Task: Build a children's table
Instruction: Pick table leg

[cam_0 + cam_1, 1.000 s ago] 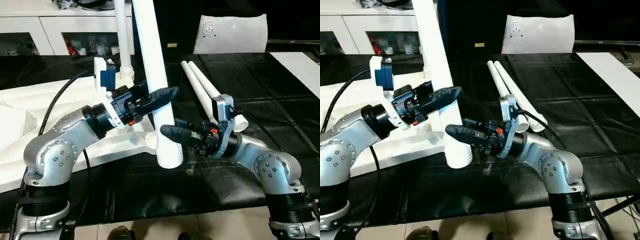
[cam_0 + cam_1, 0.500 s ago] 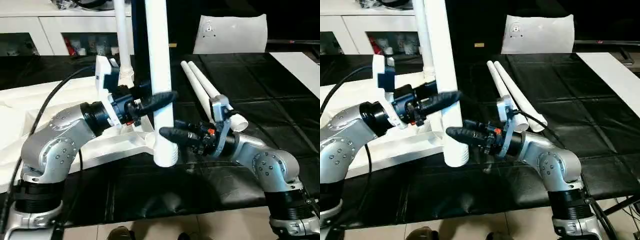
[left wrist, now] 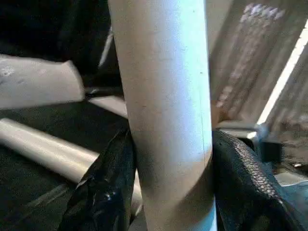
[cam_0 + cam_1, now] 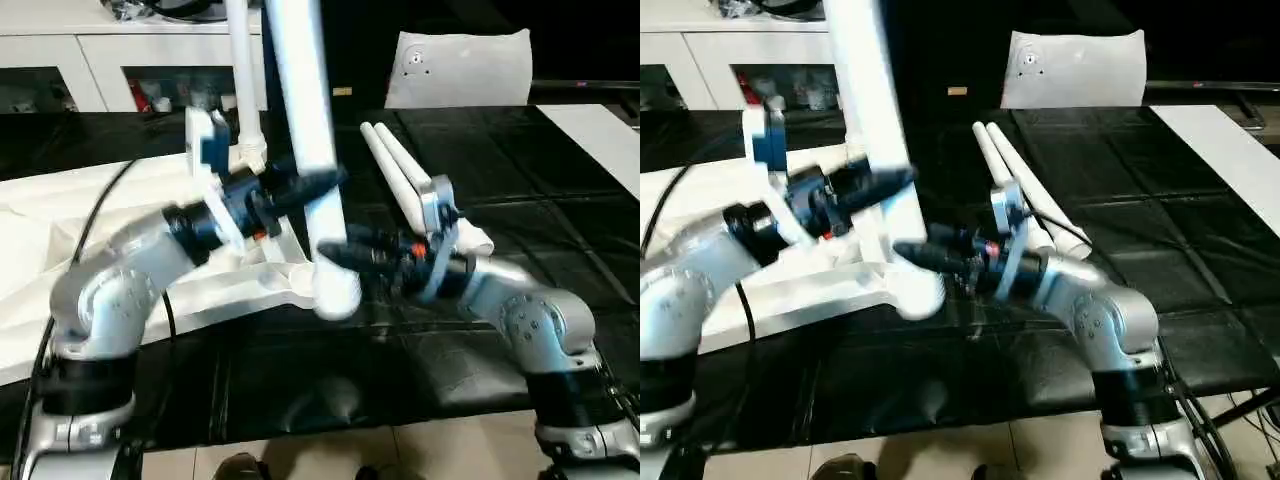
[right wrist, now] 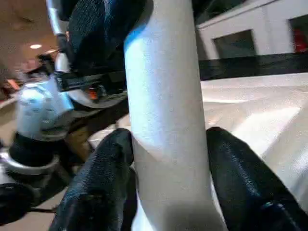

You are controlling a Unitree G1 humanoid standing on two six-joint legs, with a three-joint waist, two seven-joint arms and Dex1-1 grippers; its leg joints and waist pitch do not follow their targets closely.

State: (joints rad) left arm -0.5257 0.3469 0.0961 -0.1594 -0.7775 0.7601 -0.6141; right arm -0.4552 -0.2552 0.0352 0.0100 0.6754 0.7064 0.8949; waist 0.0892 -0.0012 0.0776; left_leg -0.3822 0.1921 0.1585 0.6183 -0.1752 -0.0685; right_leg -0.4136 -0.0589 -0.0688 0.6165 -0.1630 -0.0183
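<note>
Leg (image 4: 305,130) re-tilted (both tools clamped on it)

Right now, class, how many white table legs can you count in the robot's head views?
4. One upright leg is held between both grippers. One leg stands in a socket of the tabletop. Two spare legs lie together on the black surface.

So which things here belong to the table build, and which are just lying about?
Job in hand:
- held leg, gripped by left gripper and right gripper
- table top, upside down
- leg already standing in a socket
- two spare legs

Lying about:
- white cabinet
- white cushion-like thing
- white sheet
</note>
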